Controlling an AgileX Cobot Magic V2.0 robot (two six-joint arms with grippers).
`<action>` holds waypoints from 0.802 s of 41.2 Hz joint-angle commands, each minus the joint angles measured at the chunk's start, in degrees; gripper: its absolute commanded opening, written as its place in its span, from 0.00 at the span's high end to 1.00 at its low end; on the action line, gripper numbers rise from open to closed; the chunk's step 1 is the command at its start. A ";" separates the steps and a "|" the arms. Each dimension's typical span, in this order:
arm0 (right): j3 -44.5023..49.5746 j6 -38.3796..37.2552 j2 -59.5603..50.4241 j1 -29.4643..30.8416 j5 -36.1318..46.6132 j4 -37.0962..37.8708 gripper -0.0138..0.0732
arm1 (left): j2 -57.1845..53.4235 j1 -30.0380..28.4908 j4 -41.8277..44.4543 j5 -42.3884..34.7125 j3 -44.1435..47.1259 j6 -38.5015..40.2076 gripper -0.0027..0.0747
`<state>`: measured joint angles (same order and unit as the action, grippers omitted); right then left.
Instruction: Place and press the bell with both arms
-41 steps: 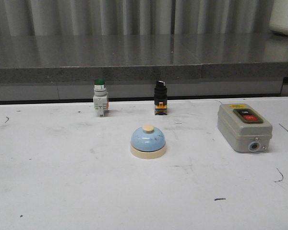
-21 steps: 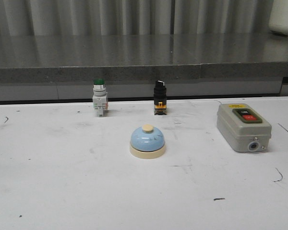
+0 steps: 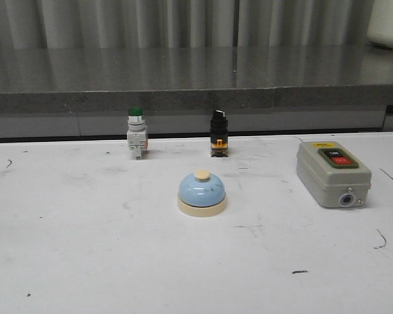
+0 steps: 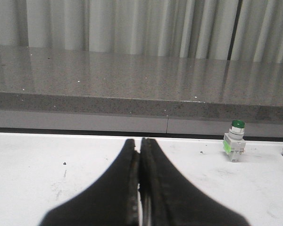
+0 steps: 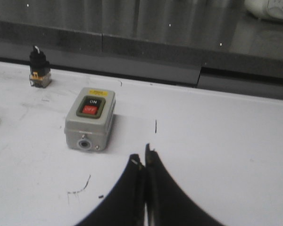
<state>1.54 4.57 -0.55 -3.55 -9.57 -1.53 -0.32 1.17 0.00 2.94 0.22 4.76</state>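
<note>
Bell placement is where we look, but we begin at our jaws. Our left gripper (image 4: 140, 155) has its jaws pressed together with nothing between them, hanging above the white counter (image 4: 47, 169). Our right gripper (image 5: 144, 162) is the same: jaws closed tip to tip, pinching nothing, over a bare stretch of counter.

Moving outward from the left jaws, we see the green-topped push button (image 4: 235, 146) standing upright near the counter's far edge, off to one side of the fingers and well apart from them. From the right jaws, the nearest thing is the grey switch box (image 5: 90, 118), lying flat with its red and black buttons facing up, well apart from the fingertips. Beyond it stands the black selector switch (image 5: 39, 67), upright near the far edge.

In the front view neither arm appears. The bell (image 3: 202, 193) sits upright on the counter near its middle, light-blue dome on a cream base with the cream knob on top. It is in front of the push button and the selector switch, roughly between them, and the switch box lies well apart to its right. Nothing touches the bell.
</note>
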 commanded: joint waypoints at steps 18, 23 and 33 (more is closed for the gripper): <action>-0.35 0.01 -0.99 0.39 12.58 -2.43 0.92 | -0.92 -0.11 0.00 -4.04 1.45 0.21 0.99; -0.35 0.01 -0.99 0.39 12.77 -2.42 0.92 | -0.92 -0.11 0.00 -4.04 1.45 0.21 0.99; -0.35 0.01 -0.99 0.39 12.77 -2.42 0.92 | -0.92 -0.11 0.00 -4.04 1.45 0.21 0.99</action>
<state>1.54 4.57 -0.55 -3.55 -1.95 -3.86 -0.32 1.17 0.00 2.94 0.22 4.76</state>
